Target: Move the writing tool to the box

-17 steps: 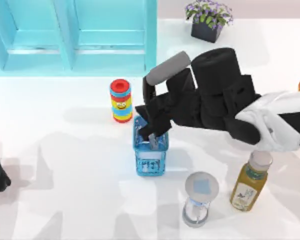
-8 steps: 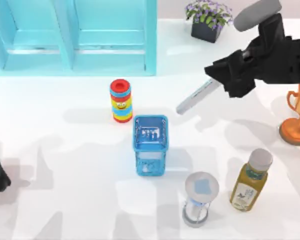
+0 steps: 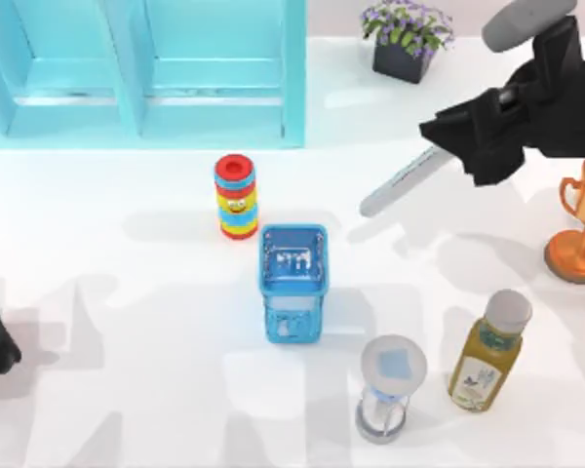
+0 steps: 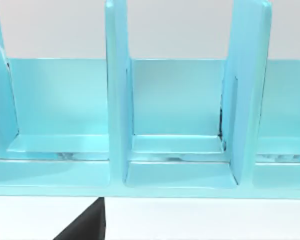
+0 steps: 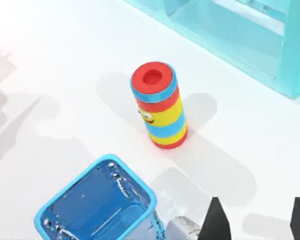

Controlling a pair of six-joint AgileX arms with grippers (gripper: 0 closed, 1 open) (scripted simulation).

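The right jaws [image 3: 458,151] grasp the pen [image 3: 402,184], which juts past them toward the blue basket [image 3: 293,283] beyond. A loose grip could drop it short.

Rendered tabletop: white table [image 3: 127,292], cyan shelf [image 3: 141,73].

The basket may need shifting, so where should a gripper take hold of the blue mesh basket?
Probably take the blue mesh basket by its right wall, from straight above: it stands upright with its top open, so one finger can go inside the rim. The striped toy tower crowds its far-left corner. The right gripper holds the marker pen.
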